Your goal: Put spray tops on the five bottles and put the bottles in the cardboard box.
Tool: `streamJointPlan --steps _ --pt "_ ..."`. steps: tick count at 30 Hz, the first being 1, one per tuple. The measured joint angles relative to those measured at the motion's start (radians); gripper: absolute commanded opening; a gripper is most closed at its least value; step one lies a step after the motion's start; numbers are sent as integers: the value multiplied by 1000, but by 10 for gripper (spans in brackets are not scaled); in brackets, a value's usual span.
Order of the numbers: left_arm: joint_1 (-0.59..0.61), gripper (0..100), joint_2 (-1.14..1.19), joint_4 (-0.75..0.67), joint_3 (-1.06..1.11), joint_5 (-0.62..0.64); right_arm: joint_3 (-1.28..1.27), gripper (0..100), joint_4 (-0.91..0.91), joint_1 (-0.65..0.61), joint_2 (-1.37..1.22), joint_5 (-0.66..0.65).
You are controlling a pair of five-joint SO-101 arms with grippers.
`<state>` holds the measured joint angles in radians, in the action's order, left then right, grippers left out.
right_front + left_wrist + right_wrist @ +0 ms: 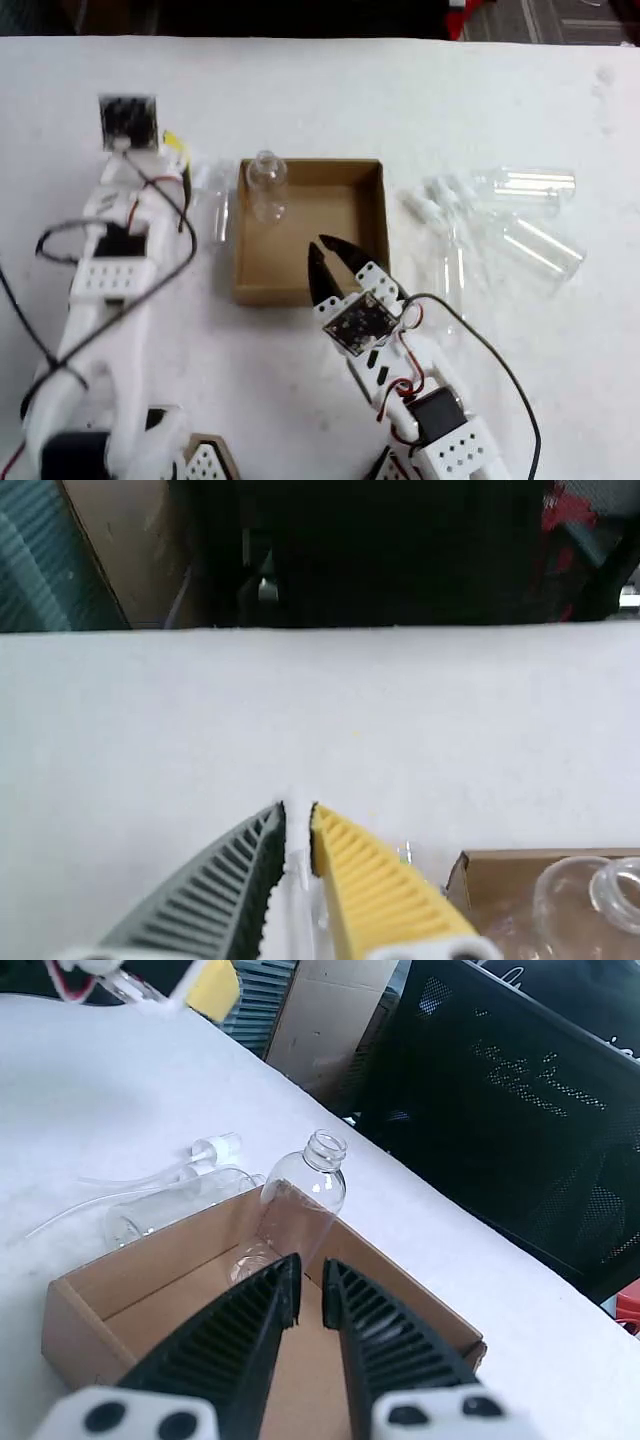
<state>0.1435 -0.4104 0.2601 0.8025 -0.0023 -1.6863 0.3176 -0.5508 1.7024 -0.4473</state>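
Observation:
A clear bottle (266,185) with no top stands tilted in the far left corner of the cardboard box (368,215); the right wrist view shows the same bottle (305,1195) and box (120,1280). My right gripper (322,243) hangs over the box's near side, and its black fingers (250,1325) are all but shut with nothing between them. My left gripper (298,818) is well above the table just left of the box's far left corner (470,865). Another bottle (165,1210) and two spray tops (215,1147) lie beside the box there.
Three more clear bottles (525,185) (540,245) lie on the table right of the box, with several white spray tops (430,200) between them and the box. The table's far edge (320,630) meets dark chairs. Cables trail from both arms.

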Motion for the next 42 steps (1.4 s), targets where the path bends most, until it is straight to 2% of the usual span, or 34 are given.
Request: streamJointPlan --steps 6,11,18,23,29,36,42 --pt "-3 54 244 210 -293 0 0 28 3 0 0 0" --pt "-57 50 391 354 -539 -2 0 28 25 0 0 0" --pt "-97 50 651 454 -802 3 0 28 28 0 0 0" --pt "-97 50 812 562 -951 58 0 28 28 0 0 0" --pt "-101 50 927 672 -1065 69 0 28 28 0 0 0" --pt "-101 50 996 686 -1080 72 0 28 28 0 0 0" --pt "-100 50 1008 758 -1088 72 0 28 28 0 0 0"
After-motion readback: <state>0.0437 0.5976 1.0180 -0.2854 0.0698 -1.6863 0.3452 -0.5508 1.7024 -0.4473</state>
